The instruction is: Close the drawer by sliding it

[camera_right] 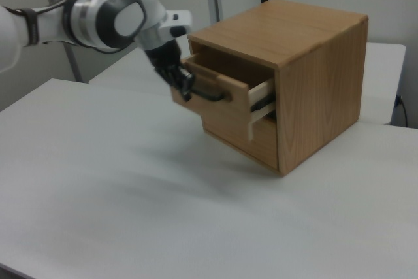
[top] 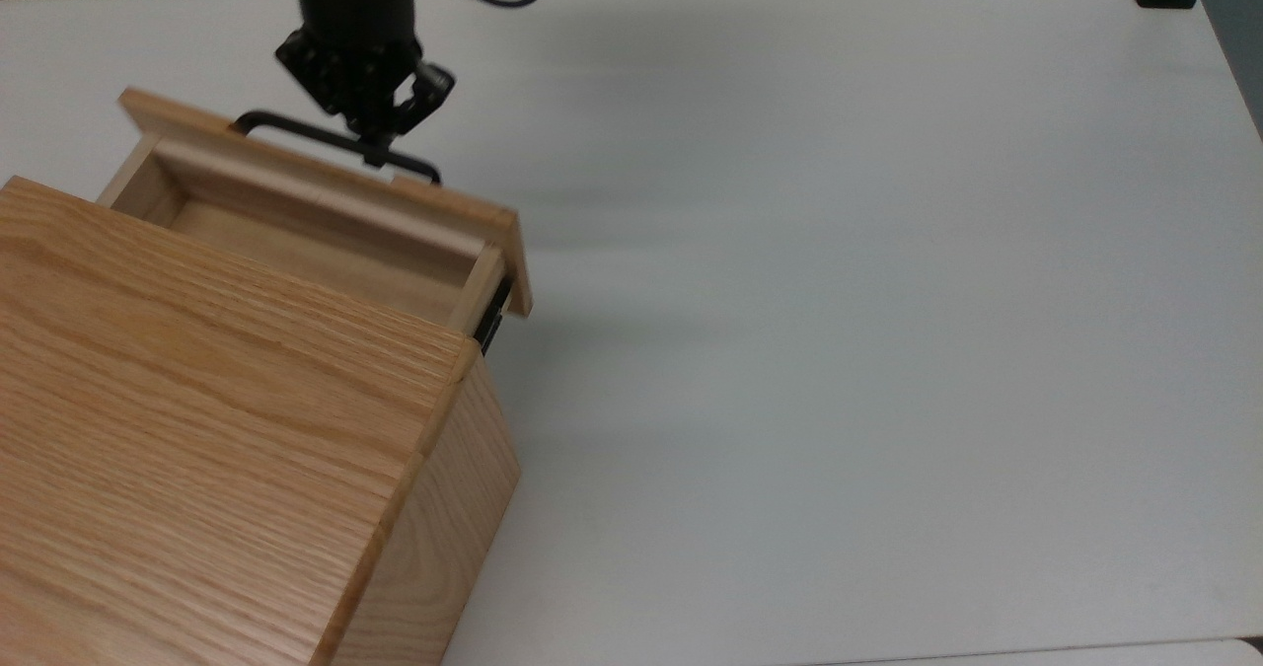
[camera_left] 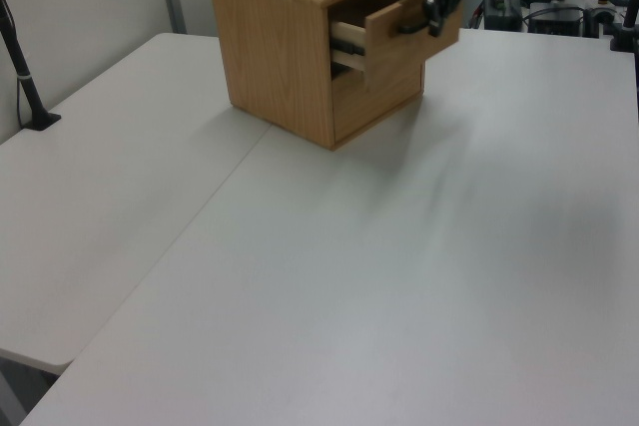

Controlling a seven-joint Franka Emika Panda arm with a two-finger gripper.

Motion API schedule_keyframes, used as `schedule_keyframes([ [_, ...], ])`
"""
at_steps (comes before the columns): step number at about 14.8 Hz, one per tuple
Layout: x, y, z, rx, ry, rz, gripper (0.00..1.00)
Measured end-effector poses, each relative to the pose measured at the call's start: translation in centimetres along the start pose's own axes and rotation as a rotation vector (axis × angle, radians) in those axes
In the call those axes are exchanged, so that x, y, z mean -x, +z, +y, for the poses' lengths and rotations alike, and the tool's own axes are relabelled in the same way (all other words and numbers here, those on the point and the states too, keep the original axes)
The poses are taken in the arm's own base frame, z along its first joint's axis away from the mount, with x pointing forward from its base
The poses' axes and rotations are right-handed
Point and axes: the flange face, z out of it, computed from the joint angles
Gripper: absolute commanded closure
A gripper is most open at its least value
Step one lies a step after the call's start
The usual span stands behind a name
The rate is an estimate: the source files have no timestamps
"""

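While I watch the top view, my tool (top: 373,153) sits right at the black bar handle (top: 296,131) of the drawer (top: 326,214), its dark fingers pointing down at the bar toward the top view's right end of it. The fingertips look drawn close together and touch the handle, but I cannot tell whether they grip the bar or merely press against it. That drawer is partly out of the oak cabinet (top: 197,429), with a strip of its light wooden inside showing between the front panel and the cabinet's top edge, and a short length of black side rail (top: 493,316) showing at the top view's right corner. Seen in the left view, the drawer (camera_left: 399,32) juts from the upper opening of the cabinet (camera_left: 290,47) toward the left view's right, and the tool (camera_left: 435,9) is against the front panel at the handle. Seen in the right view, the white arm (camera_right: 111,17) reaches in from the right view's left, and the tool (camera_right: 184,84) meets the handle's left end on the drawer front (camera_right: 225,106), which stands out from the cabinet (camera_right: 313,76) with the pale side board visible behind it. Both cabinet and drawer are at the left of the white desk (top: 839,350) in the top view.
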Motion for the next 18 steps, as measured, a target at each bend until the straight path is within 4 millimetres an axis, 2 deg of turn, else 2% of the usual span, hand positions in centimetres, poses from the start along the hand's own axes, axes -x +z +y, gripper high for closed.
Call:
schedule_keyframes([
  [3, -3.2, 1.2, 1.2, 0.005, 0.025, 0.099, 1.00],
  [6, -5.7, 2.6, 1.4, 0.004, 0.080, 0.181, 1.00],
  [10, -6.2, 3.5, 1.5, 0.020, 0.142, 0.182, 0.99],
  [11, -6.2, 3.6, 1.5, 0.020, 0.153, 0.183, 0.88],
  [13, -6.2, 3.5, 1.5, 0.021, 0.157, 0.184, 0.54],
  [14, -6.2, 3.4, 1.6, 0.024, 0.156, 0.185, 0.05],
  [15, -6.1, 3.2, 1.8, 0.032, 0.155, 0.181, 0.00],
  [16, -6.0, 2.7, 2.2, 0.040, 0.155, 0.174, 0.00],
  [18, -5.2, 0.1, 2.7, 0.056, 0.146, 0.126, 0.00],
])
